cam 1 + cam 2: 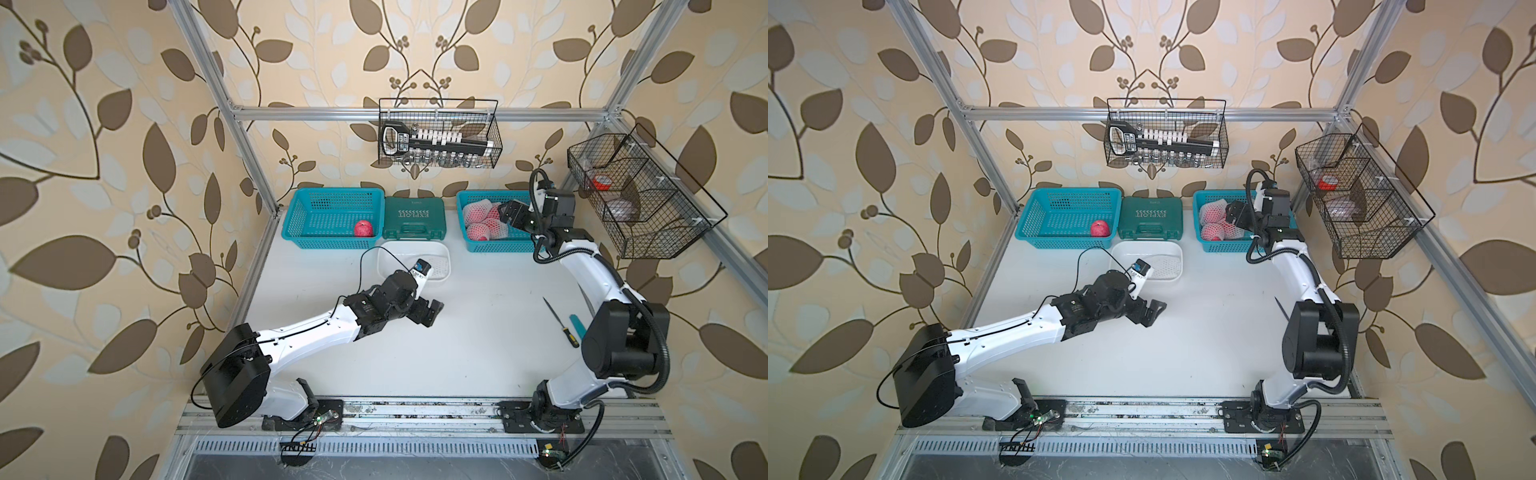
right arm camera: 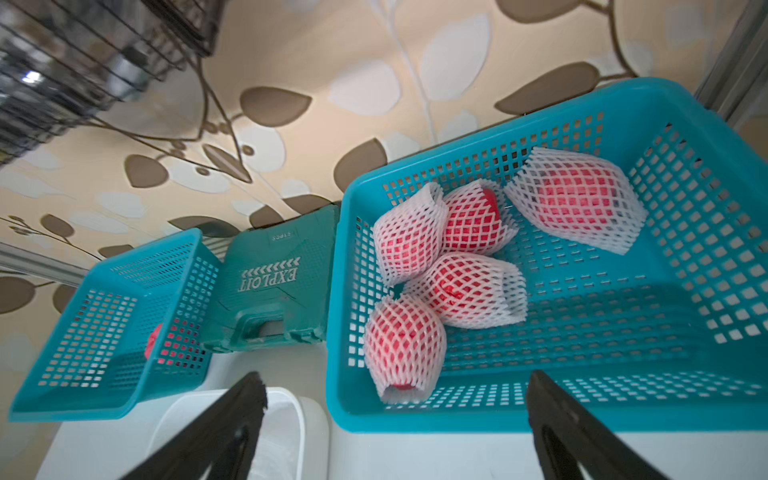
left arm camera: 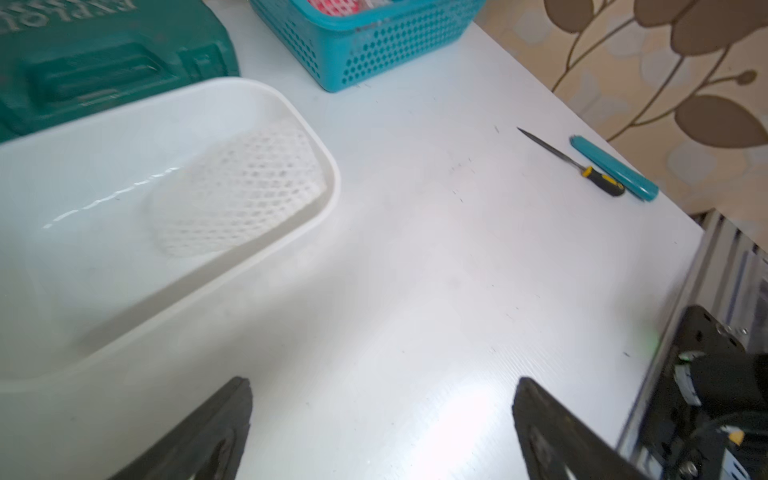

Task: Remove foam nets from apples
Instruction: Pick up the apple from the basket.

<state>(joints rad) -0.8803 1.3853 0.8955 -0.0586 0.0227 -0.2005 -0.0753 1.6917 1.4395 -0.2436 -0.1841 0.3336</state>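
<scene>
The left gripper (image 3: 382,386) is seen with its jaws spread wide and nothing between them. It is held above bare table (image 3: 415,270), in front of the green tool case (image 1: 414,218) and on the near side of the white tub (image 3: 328,158). The right gripper (image 2: 397,382) is likewise spread wide and empty, poised over the near rim of the teal basket (image 2: 685,415) that stands just beside the case on the right.

In the right wrist view five netted apples (image 2: 465,289) are counted in that basket. Four are bunched at the end nearest the case, and one (image 2: 575,199) lies apart from them. In both top views part of this cluster is hidden by the gripper.

In the left wrist view a single flat foam net (image 3: 237,187) is shown in the tub, just in front of the case. In a top view it (image 1: 438,266) is partly covered by the wrist camera.

A second teal basket (image 1: 332,195) is set just beside the case on the left, and one bare apple (image 1: 364,228) lies in its corner nearest the case.

A pointed file (image 3: 573,164) and a teal sleeve (image 3: 615,168) are seen well to the right of the case, near the right arm.
</scene>
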